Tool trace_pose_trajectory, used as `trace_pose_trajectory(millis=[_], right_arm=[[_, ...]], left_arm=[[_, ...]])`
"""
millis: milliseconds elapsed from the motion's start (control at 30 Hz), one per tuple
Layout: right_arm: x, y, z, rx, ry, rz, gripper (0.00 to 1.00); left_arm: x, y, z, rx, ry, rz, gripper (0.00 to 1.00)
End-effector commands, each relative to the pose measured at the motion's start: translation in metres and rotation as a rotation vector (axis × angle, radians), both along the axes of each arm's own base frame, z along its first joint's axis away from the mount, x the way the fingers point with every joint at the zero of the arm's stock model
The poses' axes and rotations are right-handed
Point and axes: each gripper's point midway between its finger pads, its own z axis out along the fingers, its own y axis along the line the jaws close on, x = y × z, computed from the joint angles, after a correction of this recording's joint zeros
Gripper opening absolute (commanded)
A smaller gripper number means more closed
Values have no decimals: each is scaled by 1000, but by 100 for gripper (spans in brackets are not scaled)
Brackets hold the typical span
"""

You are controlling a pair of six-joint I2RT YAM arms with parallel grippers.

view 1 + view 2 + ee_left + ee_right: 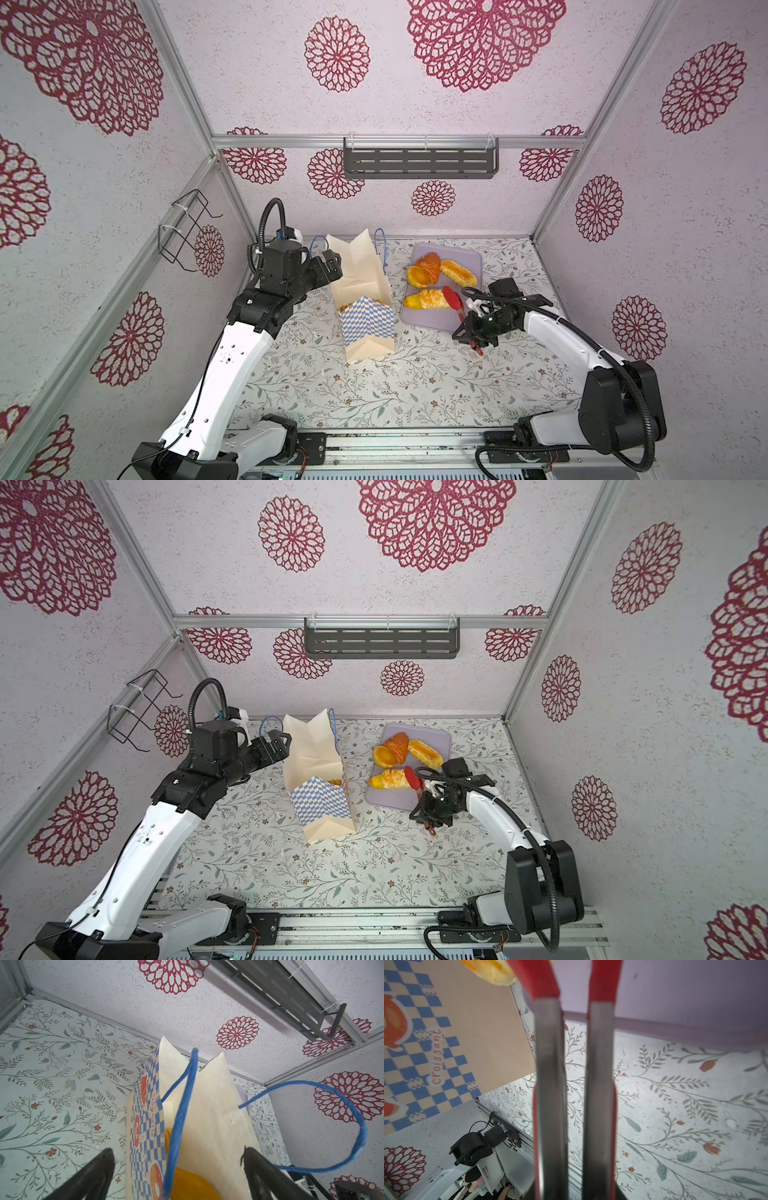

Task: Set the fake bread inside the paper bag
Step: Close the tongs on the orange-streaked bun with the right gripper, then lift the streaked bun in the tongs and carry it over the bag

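Paper bag [365,328] upright mid-table, mouth open, yellow piece [193,1186] already inside. Lilac tray [432,321] just beside it holds four fake bread [457,272] pieces. Right gripper [473,332] clenched on red tongs [453,298], tips at the front loaf [426,300]; pinch unclear. Left gripper [330,265] released at the bag rim. Likely risks: glossy loaf slips from an end grip; tongs snag a blue cord handle [184,1109] and tip the unheld bag.

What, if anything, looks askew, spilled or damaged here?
Nothing is spilled or broken. The paper bag stands upright, but its mouth is creased and uneven, with peaked corners, and one blue cord handle loops outward by the open left gripper. The fake bread lies on the lilac tray.
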Motion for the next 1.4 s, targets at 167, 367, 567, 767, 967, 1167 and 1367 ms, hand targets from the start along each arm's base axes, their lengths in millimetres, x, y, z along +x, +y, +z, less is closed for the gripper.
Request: trace_pose_trajectory(millis=[167,367,567,767,967,1167,1367], right_arm=[[34,-4,88,-10,-265,-1,25],[52,6,162,15,-464,14,25],[58,36,234,92,-667,74,25],[44,79,289,199,-846,181,25],[20,116,302,230,-914,307,26],[14,137,275,88,-891,386,25],[14,142,250,-30,-868,422,24]], left_arm=[[1,5,5,7,-1,17,86],[1,6,7,9,2,21,69],[1,7,9,2,4,26,44],[1,6,5,-4,17,27,27],[0,7,4,-3,25,35,14],[-1,9,2,-5,26,44,3],[-1,10,1,-4,32,46,0]])
